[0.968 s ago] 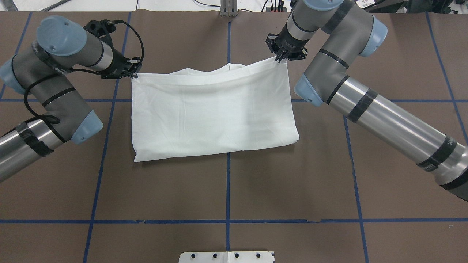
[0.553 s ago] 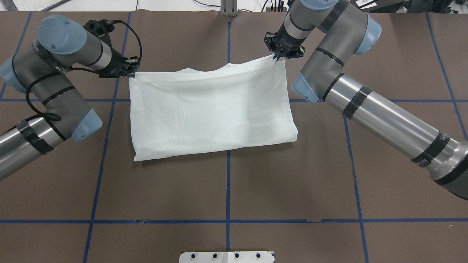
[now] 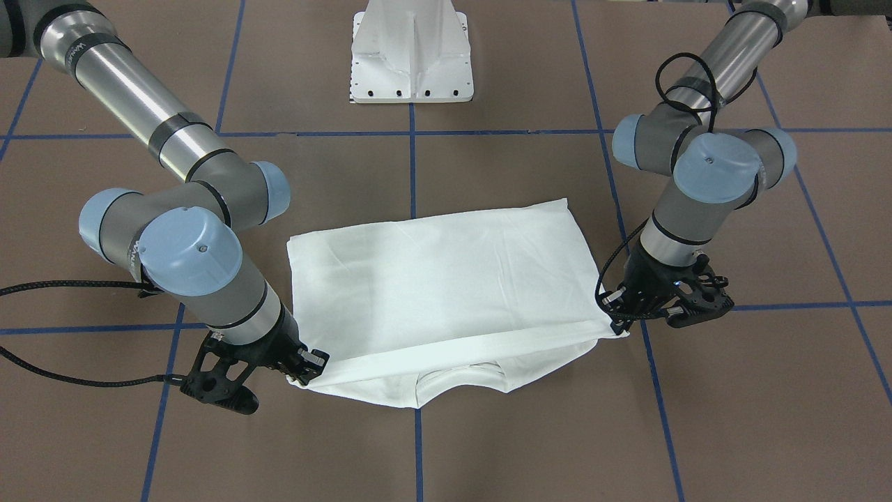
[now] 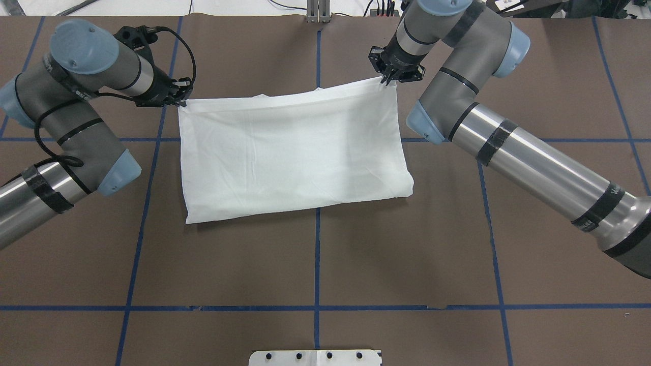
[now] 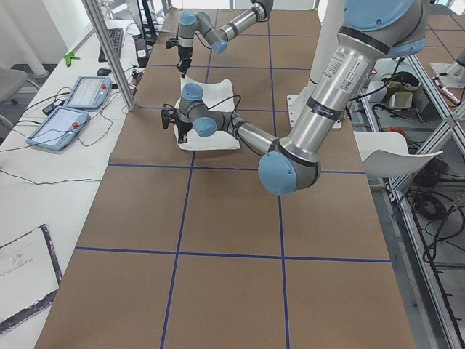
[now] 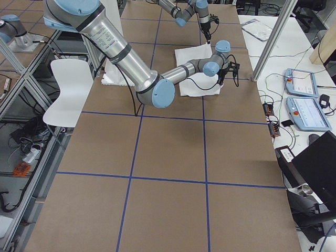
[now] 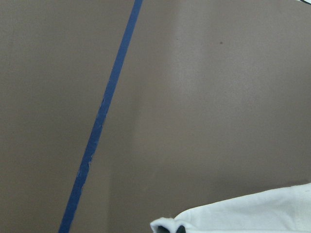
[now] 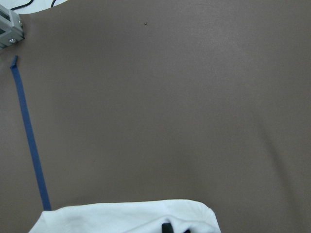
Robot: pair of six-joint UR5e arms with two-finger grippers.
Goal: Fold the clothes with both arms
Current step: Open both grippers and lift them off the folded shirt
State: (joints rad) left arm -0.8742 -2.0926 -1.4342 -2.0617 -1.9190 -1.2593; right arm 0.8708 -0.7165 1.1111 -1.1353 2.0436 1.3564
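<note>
The clothes, one white T-shirt (image 4: 295,152), lie folded over in a rectangle in the far half of the brown table, neck opening peeking out under the far edge (image 3: 456,380). My left gripper (image 4: 181,100) is shut on the far left corner of the top layer. At the far right corner my right gripper (image 4: 389,80) is pinched shut on the same edge. In the front-facing view the left gripper (image 3: 617,319) shows on the right and the right gripper (image 3: 306,368) on the left. Both wrist views show only a strip of white cloth (image 7: 243,213) (image 8: 121,218) at the bottom.
A white metal pedestal (image 3: 411,56) stands at the robot's side of the table. Blue tape lines (image 4: 317,254) grid the brown surface. A grey bracket (image 4: 318,12) sits at the far edge. Tablets (image 6: 302,94) and a pole stand beyond it.
Both grippers have carried the top layer's edge a little farther from the robot. The edge is now pulled straighter and covers more of the lower layer.
</note>
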